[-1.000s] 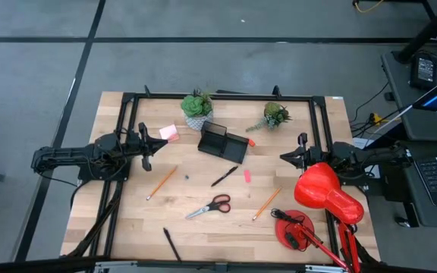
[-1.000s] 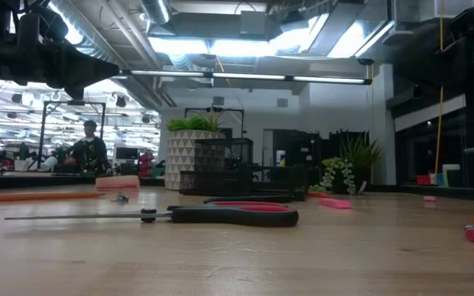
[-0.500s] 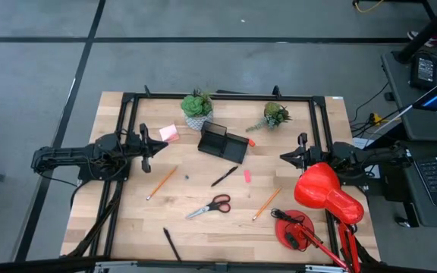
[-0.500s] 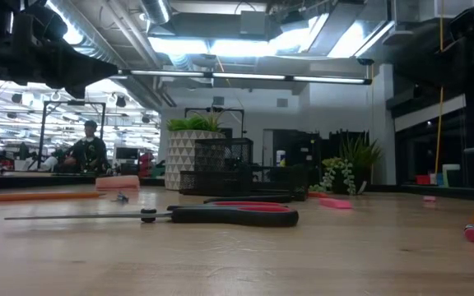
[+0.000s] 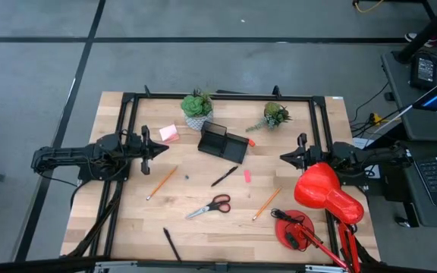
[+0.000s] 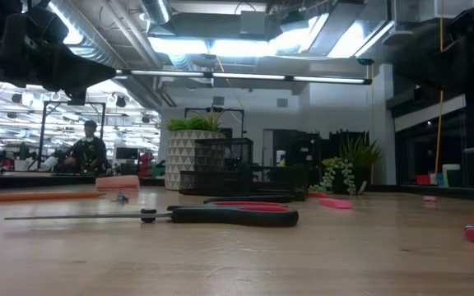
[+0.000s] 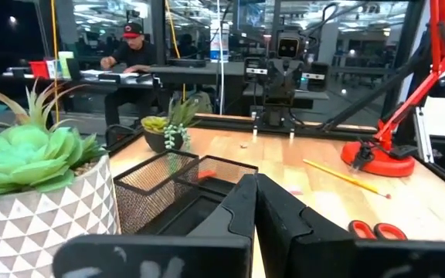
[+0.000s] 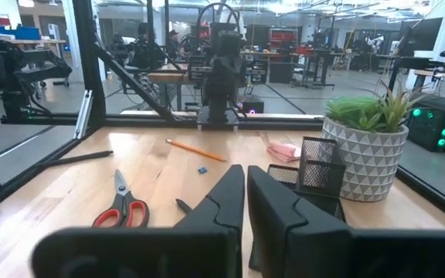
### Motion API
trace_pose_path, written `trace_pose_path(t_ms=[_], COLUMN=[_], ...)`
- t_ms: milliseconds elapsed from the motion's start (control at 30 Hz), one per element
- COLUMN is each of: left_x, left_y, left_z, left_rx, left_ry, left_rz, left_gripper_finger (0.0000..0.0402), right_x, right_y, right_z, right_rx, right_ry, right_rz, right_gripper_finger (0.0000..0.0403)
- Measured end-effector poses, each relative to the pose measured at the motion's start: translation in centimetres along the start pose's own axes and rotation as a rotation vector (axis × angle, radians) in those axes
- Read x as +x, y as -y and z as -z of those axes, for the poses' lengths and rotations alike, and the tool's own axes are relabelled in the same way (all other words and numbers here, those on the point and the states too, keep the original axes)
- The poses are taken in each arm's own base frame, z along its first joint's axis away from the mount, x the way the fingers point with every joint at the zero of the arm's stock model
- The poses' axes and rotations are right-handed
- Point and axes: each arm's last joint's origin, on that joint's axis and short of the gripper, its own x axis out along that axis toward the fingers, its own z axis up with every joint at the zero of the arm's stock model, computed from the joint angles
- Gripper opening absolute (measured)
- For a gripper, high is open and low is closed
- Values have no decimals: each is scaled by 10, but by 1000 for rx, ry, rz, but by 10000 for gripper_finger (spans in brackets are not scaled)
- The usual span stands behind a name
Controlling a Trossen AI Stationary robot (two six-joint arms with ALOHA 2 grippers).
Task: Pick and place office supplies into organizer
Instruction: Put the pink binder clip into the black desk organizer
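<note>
The black mesh organizer [image 5: 223, 142] stands at the table's far middle. Around it on the wood lie a pink sticky-note pad [image 5: 168, 133], two pencils [image 5: 161, 183] [image 5: 266, 203], red-handled scissors [image 5: 209, 205], two black pens [image 5: 224, 176] [image 5: 171, 243], a pink eraser [image 5: 246, 176] and an orange-red eraser [image 5: 250, 142]. My left gripper [image 5: 158, 149] hovers shut at the table's left side, pointing level toward the organizer [image 7: 178, 179]. My right gripper [image 5: 283, 157] hovers shut at the right side, pointing level across the table. Neither holds anything.
Two potted plants [image 5: 197, 108] [image 5: 275, 116] stand behind the organizer. A red desk lamp [image 5: 326, 193] leans over the near right corner, beside my right arm. A black frame [image 5: 218, 96] runs along the table's far edge and sides. A person sits at a desk in the room beyond.
My left gripper has swung a little at the wrist while staying at the table's left side. Nothing on the table has moved.
</note>
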Motion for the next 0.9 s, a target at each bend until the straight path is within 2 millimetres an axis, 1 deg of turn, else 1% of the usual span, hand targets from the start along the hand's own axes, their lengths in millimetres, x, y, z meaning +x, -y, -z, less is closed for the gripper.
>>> trace_pose_path(t_ms=[100,233,333,467,600,700,800,900], left_x=[0,0,2,7,14,23,32,41], left_y=[0,-2,-2,-2,0,2,3,4], left_z=[-2,-6,-3,-2,-23,-34,-43,-46], left_rx=[-24,-103,-149,-142,-98,-44,-19,-11], left_ry=[19,69,36,-12,-2,-47,-82,-125], left_rz=[-5,-65,-93,-83,-81,-85,-87,-89], left_gripper_finger=[2,1,2,1,2,2,2,3], right_x=[0,-2,-2,4,12,18,25,31], right_y=[1,5,6,6,8,9,10,11], right_z=[-1,-11,-21,-22,-25,-28,-38,-52], right_rx=[-3,-1,19,22,84,92,87,81], right_ry=[-12,-39,-47,-105,-166,-208,-239,-269], right_rz=[39,102,108,121,156,182,194,201], right_gripper_finger=[17,4,4,5,5,5,5,5])
